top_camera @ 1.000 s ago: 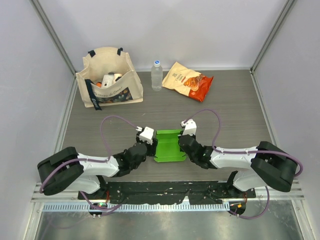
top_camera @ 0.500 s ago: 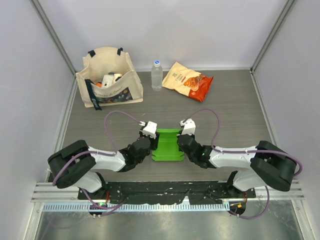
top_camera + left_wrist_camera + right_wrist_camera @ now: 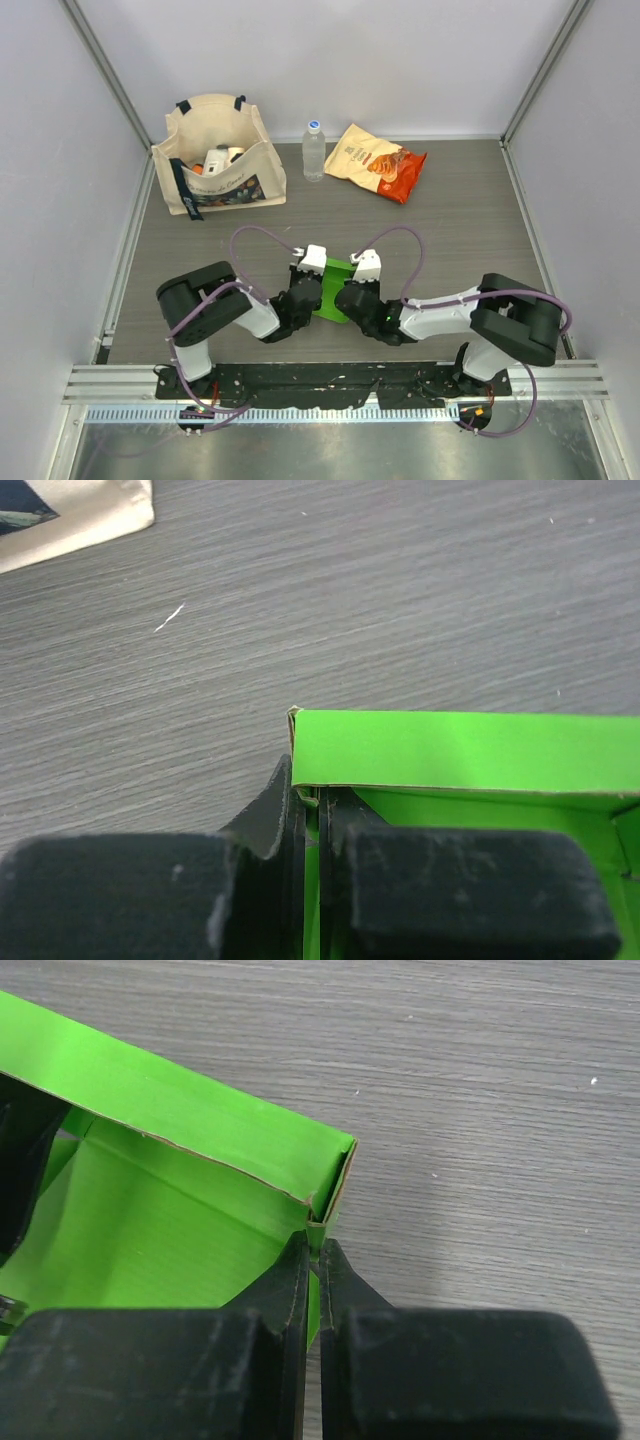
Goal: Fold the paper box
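Left tool (image 3: 311,815) clamped on paper box (image 3: 334,292) left wall; right tool (image 3: 317,1260) clamped on its right wall corner.

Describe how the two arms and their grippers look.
The left arm and right arm have white links and bulky black joints, each with a looping purple cable. The left gripper and right gripper are matte black, tapering to thin tips.

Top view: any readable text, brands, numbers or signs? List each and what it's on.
Nothing can be read.
tote bag: printed panel on its front, lettering too small to read.
snack bag: printed front, brand too blurred to read.
water bottle: no legible label.
paper box: plain green, no print in either wrist view.
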`<state>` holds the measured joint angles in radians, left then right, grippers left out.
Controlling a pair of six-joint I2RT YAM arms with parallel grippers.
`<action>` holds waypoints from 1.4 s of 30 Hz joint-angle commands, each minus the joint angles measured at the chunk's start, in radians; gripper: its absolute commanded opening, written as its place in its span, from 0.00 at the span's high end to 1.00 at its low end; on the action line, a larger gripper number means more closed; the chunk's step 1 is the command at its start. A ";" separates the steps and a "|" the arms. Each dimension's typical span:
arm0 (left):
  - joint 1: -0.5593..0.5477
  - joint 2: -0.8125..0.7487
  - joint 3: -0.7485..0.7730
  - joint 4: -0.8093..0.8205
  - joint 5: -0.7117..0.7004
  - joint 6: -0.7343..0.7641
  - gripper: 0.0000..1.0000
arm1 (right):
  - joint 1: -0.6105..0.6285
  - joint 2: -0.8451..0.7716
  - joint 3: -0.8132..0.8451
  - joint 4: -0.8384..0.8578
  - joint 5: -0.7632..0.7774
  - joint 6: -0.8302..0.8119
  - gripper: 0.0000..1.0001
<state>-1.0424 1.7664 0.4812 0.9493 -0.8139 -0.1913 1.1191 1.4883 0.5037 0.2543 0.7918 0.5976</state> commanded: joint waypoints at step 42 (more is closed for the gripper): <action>0.110 -0.667 -0.253 -0.374 0.331 -0.114 0.61 | 0.050 0.069 0.091 0.049 0.063 0.041 0.98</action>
<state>-0.9455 1.0161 0.1814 0.5026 -0.4580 -0.3763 1.1656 1.5806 0.5652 0.2867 0.8604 0.6418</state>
